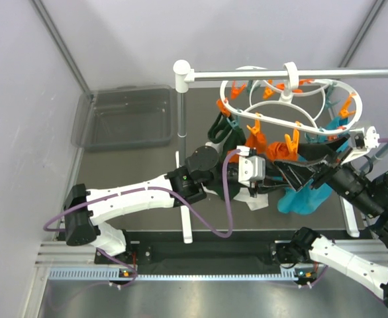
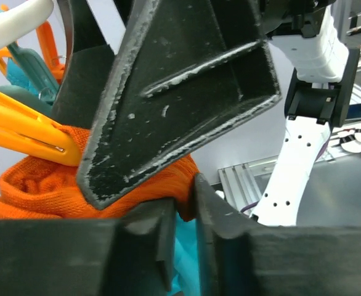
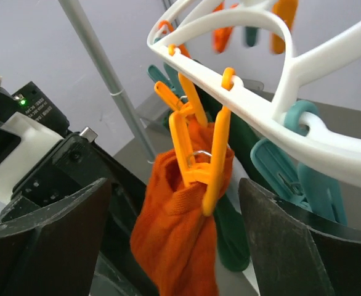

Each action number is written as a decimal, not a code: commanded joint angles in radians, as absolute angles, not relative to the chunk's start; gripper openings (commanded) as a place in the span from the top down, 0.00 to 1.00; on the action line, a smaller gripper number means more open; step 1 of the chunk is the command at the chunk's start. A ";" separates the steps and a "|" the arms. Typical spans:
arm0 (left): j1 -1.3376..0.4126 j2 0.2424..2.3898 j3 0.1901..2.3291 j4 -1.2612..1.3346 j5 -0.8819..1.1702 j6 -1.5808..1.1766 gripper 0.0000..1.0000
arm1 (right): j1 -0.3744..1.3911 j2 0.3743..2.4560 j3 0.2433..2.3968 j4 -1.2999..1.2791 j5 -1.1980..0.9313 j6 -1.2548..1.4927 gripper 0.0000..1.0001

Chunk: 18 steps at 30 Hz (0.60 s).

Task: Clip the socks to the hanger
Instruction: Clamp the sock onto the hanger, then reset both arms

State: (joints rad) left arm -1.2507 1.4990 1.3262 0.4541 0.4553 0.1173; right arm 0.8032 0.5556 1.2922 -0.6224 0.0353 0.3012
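Observation:
The white hanger (image 1: pixel 228 106) hangs from the rail at the back right; its ring also shows in the right wrist view (image 3: pixel 260 114). One orange sock (image 3: pixel 180 246) hangs clipped in an orange clothespin (image 3: pixel 190 154), between the fingers of my open right gripper (image 3: pixel 174 185). My left gripper (image 2: pixel 186 197) is shut on a fold of orange sock (image 2: pixel 45 185), right beside an orange clothespin (image 2: pixel 20 132). A right finger (image 2: pixel 180 92) fills much of the left wrist view. From above, both grippers (image 1: pixel 271 175) (image 1: pixel 300 172) meet under the hanger by the orange socks (image 1: pixel 255 141) (image 1: pixel 283 151).
A grey bin (image 1: pixel 124 119) stands at the back left. The white pole rail (image 1: pixel 339 73) rests on a post (image 1: pixel 181 109). A dark green cloth (image 1: pixel 224 136) and a teal cloth (image 1: pixel 303 195) hang from the hanger. A white scrap (image 1: pixel 257 201) lies below.

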 commanded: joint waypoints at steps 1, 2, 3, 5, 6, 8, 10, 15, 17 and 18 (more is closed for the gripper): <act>-1.249 1.493 1.348 0.479 0.410 0.118 0.67 | 0.813 0.551 1.350 -0.632 0.049 0.304 0.16; -1.249 1.491 1.336 0.479 0.402 0.115 0.61 | 0.813 0.551 1.354 -0.638 0.054 0.302 0.13; -1.247 1.482 1.329 0.480 0.390 0.115 0.55 | 0.815 0.551 1.361 -0.652 0.061 0.302 0.08; -1.249 1.474 1.301 0.486 0.348 0.106 0.45 | 0.815 0.555 1.379 -0.679 0.066 0.295 0.04; -1.247 1.462 1.292 0.489 0.336 0.104 0.42 | 0.813 0.557 1.385 -0.690 0.067 0.291 0.02; -1.247 1.451 1.267 0.485 0.319 0.100 0.34 | 0.815 0.560 1.400 -0.727 0.069 0.281 0.00; -1.247 1.433 1.253 0.477 0.311 0.095 0.34 | 0.815 0.563 1.414 -0.752 0.071 0.273 0.00; -1.247 1.376 1.197 0.468 0.288 0.071 0.26 | 0.813 0.560 1.439 -0.833 0.074 0.264 0.00; -1.247 1.361 1.177 0.457 0.287 0.058 0.24 | 0.815 0.552 1.442 -0.862 0.074 0.264 0.00; -1.247 1.347 1.172 0.453 0.284 0.052 0.23 | 0.813 0.549 1.448 -0.873 0.069 0.264 0.00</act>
